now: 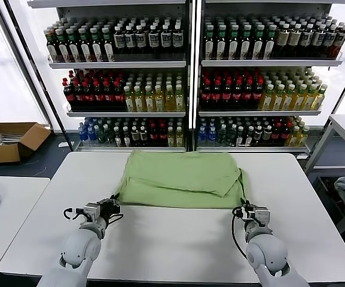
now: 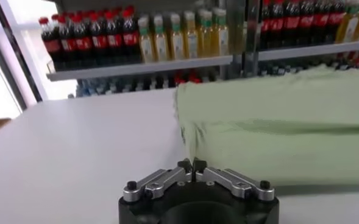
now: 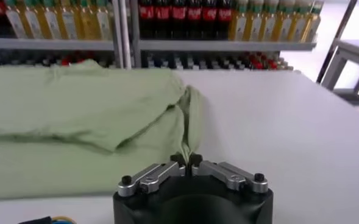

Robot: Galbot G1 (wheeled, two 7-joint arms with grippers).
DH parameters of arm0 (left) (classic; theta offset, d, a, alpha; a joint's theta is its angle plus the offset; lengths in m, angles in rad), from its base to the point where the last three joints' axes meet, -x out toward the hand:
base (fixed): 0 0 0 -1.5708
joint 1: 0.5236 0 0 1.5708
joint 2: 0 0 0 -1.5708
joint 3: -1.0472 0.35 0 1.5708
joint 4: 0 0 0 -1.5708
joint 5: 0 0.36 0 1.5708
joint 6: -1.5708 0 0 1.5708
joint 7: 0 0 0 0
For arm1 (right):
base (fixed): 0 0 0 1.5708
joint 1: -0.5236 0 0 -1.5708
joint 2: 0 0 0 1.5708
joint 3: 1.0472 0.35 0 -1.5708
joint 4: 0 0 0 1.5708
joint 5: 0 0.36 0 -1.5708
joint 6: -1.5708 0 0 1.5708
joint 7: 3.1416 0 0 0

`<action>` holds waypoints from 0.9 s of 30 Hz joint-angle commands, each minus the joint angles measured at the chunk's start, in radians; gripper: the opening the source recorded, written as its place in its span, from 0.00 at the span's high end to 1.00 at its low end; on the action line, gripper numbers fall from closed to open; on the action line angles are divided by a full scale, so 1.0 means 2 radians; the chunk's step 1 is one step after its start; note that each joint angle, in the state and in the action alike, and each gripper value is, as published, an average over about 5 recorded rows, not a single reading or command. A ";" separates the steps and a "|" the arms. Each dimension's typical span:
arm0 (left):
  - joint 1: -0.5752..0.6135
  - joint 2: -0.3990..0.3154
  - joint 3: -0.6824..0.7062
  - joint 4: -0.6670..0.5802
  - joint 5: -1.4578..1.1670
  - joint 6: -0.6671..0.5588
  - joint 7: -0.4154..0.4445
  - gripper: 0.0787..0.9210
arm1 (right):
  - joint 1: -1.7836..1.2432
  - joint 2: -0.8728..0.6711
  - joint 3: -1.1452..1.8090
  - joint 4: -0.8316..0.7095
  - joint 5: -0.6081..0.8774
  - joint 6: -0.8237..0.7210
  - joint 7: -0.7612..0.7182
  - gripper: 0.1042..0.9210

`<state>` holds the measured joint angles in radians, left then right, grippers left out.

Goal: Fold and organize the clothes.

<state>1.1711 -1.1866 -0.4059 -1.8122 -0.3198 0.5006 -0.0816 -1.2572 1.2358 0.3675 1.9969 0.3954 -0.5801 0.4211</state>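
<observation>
- Centrally on the white table (image 1: 178, 245) lies the light green, soft cotton shirt (image 1: 181, 179), partly folded.
- Left gripper (image 1: 113, 206): low at the near-left corner, fingers closed, apparently pinching the hem.
- Right gripper (image 1: 244, 210): low at the near-right corner, closed likewise.
- Step: corners seized; next, judged, together pull the shirt toward the near table edge and release.

You see rounded pale-grey forearms; each ends in a black-bodied gripper — left gripper (image 2: 192, 165), right gripper (image 3: 187, 159) — with silver fingers, black screws and looping black cables.
</observation>
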 commanded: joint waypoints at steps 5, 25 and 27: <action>0.284 0.018 -0.056 -0.228 0.056 -0.037 0.000 0.99 | -0.237 0.010 0.038 0.169 -0.091 0.003 0.027 0.97; 0.341 -0.028 -0.042 -0.208 0.113 -0.071 -0.004 0.94 | -0.282 0.011 0.029 0.135 -0.115 0.024 0.018 0.64; 0.341 -0.030 -0.042 -0.221 0.113 -0.071 -0.004 0.89 | -0.282 0.011 0.034 0.145 -0.112 0.025 0.017 0.57</action>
<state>1.7701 -1.2206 -0.4871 -2.1826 -0.1336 0.3836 -0.0865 -1.7722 1.2565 0.4267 2.2521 0.1889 -0.5391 0.4576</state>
